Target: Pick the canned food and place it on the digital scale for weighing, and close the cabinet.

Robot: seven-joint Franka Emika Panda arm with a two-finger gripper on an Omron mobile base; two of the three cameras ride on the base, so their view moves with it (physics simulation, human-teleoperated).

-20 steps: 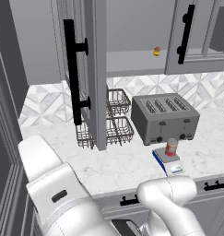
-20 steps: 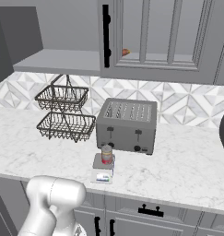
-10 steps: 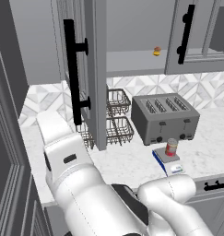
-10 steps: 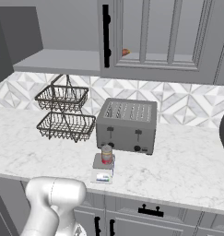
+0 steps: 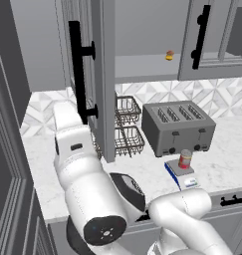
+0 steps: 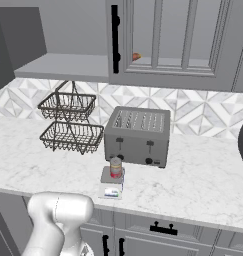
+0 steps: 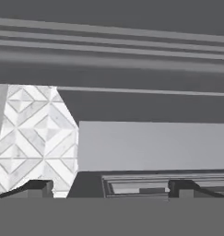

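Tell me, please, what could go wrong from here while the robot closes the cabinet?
The open cabinet door stands out over the counter above the wire baskets; a swing could clip them. The canned food stands upright on the small digital scale, so a jolt might topple it.

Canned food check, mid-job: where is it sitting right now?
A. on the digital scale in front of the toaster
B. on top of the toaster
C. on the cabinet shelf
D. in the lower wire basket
A: the canned food stands upright on the digital scale just in front of the toaster, and the left base view shows the same.
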